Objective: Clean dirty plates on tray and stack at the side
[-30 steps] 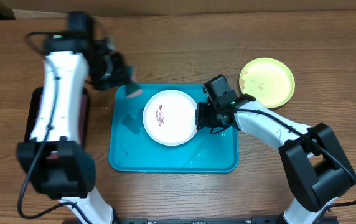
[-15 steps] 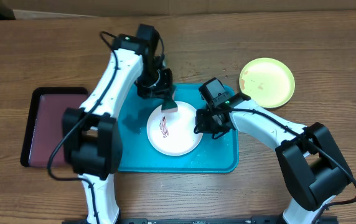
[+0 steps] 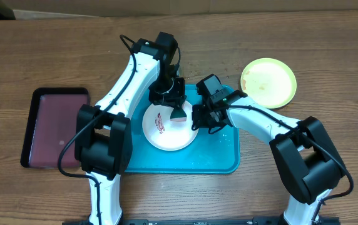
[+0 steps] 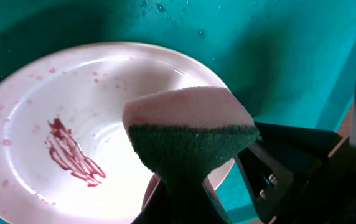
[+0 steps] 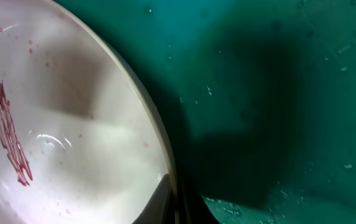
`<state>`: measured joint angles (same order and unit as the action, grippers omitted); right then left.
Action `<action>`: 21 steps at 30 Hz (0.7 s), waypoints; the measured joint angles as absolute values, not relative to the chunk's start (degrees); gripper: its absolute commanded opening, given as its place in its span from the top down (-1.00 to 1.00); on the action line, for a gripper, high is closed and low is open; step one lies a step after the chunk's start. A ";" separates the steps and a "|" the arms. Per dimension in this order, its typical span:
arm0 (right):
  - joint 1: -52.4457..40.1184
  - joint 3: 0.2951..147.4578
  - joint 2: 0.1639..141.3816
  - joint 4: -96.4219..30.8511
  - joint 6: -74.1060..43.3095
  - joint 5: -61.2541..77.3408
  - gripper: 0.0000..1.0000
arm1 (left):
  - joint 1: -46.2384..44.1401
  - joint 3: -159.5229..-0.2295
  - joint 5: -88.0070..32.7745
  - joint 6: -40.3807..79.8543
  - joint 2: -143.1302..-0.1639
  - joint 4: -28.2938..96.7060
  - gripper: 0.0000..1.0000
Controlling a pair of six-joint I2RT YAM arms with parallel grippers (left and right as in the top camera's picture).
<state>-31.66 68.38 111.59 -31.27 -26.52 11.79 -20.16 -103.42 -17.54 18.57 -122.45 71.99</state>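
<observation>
Step in hand: scrubbing the white plate (image 3: 166,132), i.e. the cleaning part of the task; stacking is not yet begun for this plate.

The white plate lies inside the tray (image 3: 216,157), approx. in its middle-left part. A reddish-brown smear (image 4: 71,154) sits on the left half of the plate, w/ small specks around it.

The left end effector (image 4: 177,194) is closed on a sponge (image 4: 190,134), pink side down and green scouring side facing the wrist camera. The sponge hangs over the right half of the plate, beside the smear and not on it. Whether it touches the surface I cannot tell.

The right end effector (image 3: 199,119) is closed on the right rim of the white plate and, as I judge, it steadies the plate for the wiping.

The green plate (image 3: 268,81) rests on the table (image 3: 329,37), off the tray to the upper right. It has some faint marks near its rim, too small to judge. A maroon tray (image 3: 54,125) is at the far left, well apart.

Next move, in my opinion: bring the sponge down and sideways onto the smear, then wipe across it w/ the pink side, while the right grip holds the rim firm so the plate does not slide or tip.
</observation>
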 measured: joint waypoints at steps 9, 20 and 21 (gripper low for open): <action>-30.74 68.62 112.03 -30.96 -26.98 13.23 0.93 | -20.32 -103.42 -15.68 19.51 -125.97 73.12 0.92; -30.74 68.62 112.05 -30.00 -27.40 12.21 0.93 | -22.17 -103.42 -9.74 21.04 -128.35 72.84 0.92; -30.74 68.62 112.05 -29.98 -27.42 12.08 0.93 | -22.17 -103.42 -9.50 21.04 -128.64 72.75 0.92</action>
<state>-30.74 68.62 112.05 -29.98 -27.42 12.08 -22.17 -103.42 -9.50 21.04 -128.64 72.75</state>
